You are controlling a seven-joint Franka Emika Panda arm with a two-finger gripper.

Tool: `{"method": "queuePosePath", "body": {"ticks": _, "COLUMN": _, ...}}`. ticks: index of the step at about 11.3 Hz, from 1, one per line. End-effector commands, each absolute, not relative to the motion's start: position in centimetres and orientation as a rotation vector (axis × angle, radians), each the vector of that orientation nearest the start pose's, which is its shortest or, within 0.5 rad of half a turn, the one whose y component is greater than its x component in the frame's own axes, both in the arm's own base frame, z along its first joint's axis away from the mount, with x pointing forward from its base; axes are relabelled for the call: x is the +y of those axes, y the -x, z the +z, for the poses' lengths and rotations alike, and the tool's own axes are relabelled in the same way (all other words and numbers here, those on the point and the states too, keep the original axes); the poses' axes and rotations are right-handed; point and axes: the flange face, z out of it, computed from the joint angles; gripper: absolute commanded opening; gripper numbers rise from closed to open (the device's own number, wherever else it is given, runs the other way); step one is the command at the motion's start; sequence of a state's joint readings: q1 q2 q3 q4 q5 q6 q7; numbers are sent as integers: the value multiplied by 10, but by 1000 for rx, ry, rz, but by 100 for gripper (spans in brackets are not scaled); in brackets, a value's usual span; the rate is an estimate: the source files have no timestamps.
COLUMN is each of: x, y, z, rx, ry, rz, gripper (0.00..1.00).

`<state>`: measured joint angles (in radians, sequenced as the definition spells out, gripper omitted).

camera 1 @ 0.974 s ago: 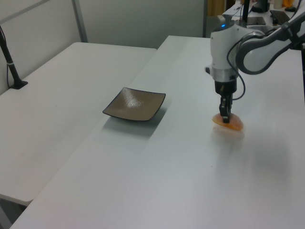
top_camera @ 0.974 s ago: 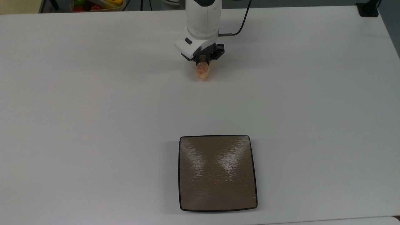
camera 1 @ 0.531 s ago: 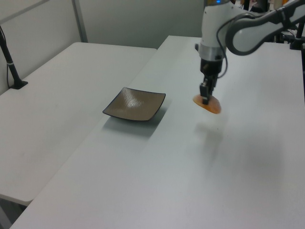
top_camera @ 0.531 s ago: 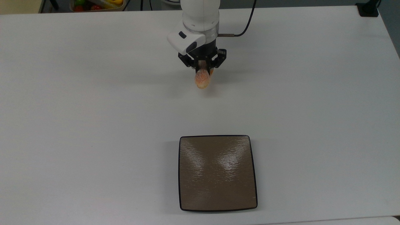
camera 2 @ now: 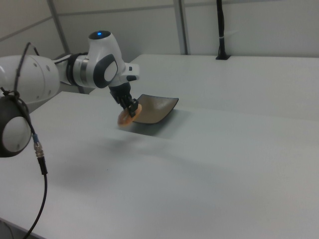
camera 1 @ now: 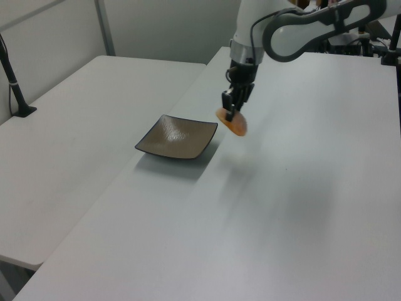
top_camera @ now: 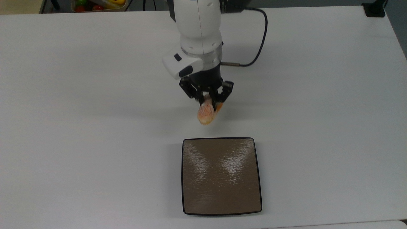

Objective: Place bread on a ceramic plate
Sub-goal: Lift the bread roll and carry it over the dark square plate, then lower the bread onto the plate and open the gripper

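Speckled orange-white bread (top_camera: 205, 113), gripped aloft

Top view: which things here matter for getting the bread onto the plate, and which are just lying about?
For the job:
- bread, clamped in the claw, held above the table
- ceramic plate, nothing on it yet

Lying about:
- bin of colourful items at the table's far edge
- black clamp at the far corner
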<state>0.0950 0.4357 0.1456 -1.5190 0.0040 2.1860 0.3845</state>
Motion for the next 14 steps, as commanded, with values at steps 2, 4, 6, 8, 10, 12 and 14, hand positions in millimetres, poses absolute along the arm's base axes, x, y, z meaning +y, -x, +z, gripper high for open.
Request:
{"method": "queuePosePath", "body": {"ticks": 2, "x": 175, "y": -724, "z": 405, "rx": 359, "ry": 2930, "rz": -558, "gripper": 34}}
{"method": "queuePosePath", "body": {"ticks": 4, "x": 181, "y": -734, "z": 397, "rx": 399, "ry": 2874, "rz": -641, "gripper": 34}}
{"method": "queuePosePath", "body": {"ticks": 6, "x": 181, "y": -743, "z": 399, "rx": 463, "ry": 2836, "rz": -680, "gripper": 34}}
{"method": "queuePosePath", "body": {"ticks": 8, "x": 183, "y": -745, "z": 402, "rx": 496, "ry": 2815, "rz": -686, "gripper": 35}}
{"method": "queuePosePath", "body": {"ticks": 10, "x": 187, "y": -745, "z": 393, "rx": 516, "ry": 2814, "rz": -670, "gripper": 41}}
{"method": "queuePosePath", "body": {"ticks": 12, "x": 187, "y": -746, "z": 381, "rx": 519, "ry": 2826, "rz": -650, "gripper": 69}}
{"method": "queuePosePath", "body": {"ticks": 14, "x": 187, "y": -746, "z": 369, "rx": 521, "ry": 2835, "rz": -633, "gripper": 87}}
